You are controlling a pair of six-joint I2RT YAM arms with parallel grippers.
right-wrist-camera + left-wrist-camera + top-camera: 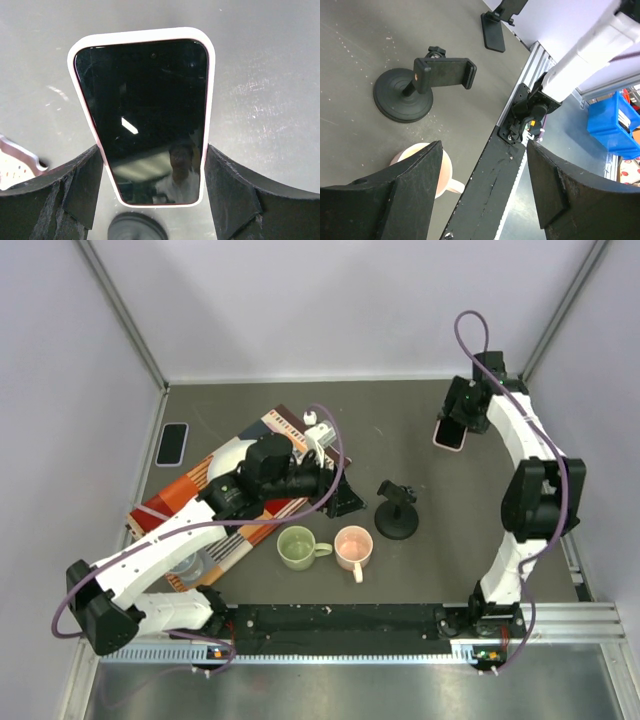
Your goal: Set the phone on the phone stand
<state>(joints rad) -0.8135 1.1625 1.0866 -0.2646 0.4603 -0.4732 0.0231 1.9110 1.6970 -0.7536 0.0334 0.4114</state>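
Top view: the phone is at the far right of the table, well apart from the phone stand; left wrist view: left fingers apart, holding nothing; right wrist view: right fingers clamped on the phone.

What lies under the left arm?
A patterned mat, orange and striped, sticks out on both sides of the left arm. A clear round thing shows beside it. The mat's middle is covered; anything there is hidden.
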